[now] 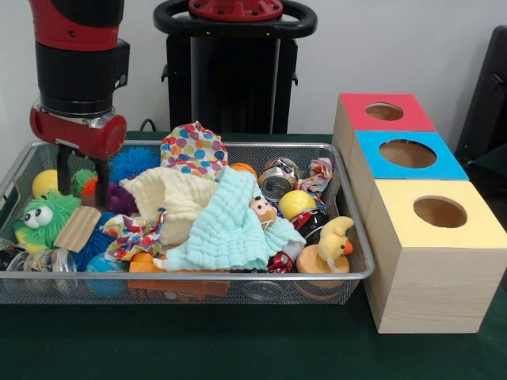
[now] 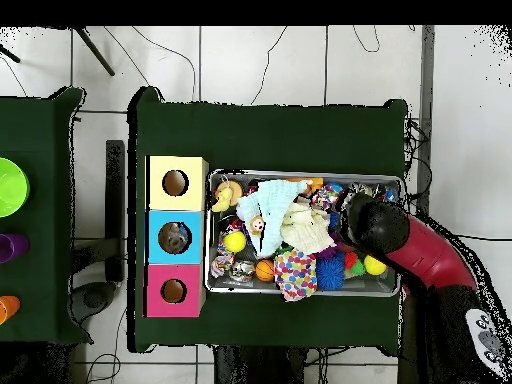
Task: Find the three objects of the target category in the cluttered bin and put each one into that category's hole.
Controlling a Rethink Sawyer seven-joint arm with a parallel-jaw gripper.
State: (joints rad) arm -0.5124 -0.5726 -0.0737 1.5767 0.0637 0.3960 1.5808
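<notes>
Nearest in the wire bin (image 1: 348, 273), a mint cloth (image 1: 230, 229) lies heaped over a cream cloth (image 1: 170, 198), with a spotted cloth (image 1: 192, 149) behind. At the far left the gripper (image 1: 81, 176) hangs with fingers fully parted, holding nothing, above a wooden block. It should drop straight and pinch one piece only. The coloured boxes (image 1: 432, 261) wait on the right.

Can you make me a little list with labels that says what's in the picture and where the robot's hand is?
bin: wire mesh, full of toys and cloths
on top: mint cloth, cream cloth, spotted cloth
toys: green googly-eyed toy, yellow duck
boxes: red, blue, yellow, a hole in each top
gripper: open, in the bin's corner
</notes>
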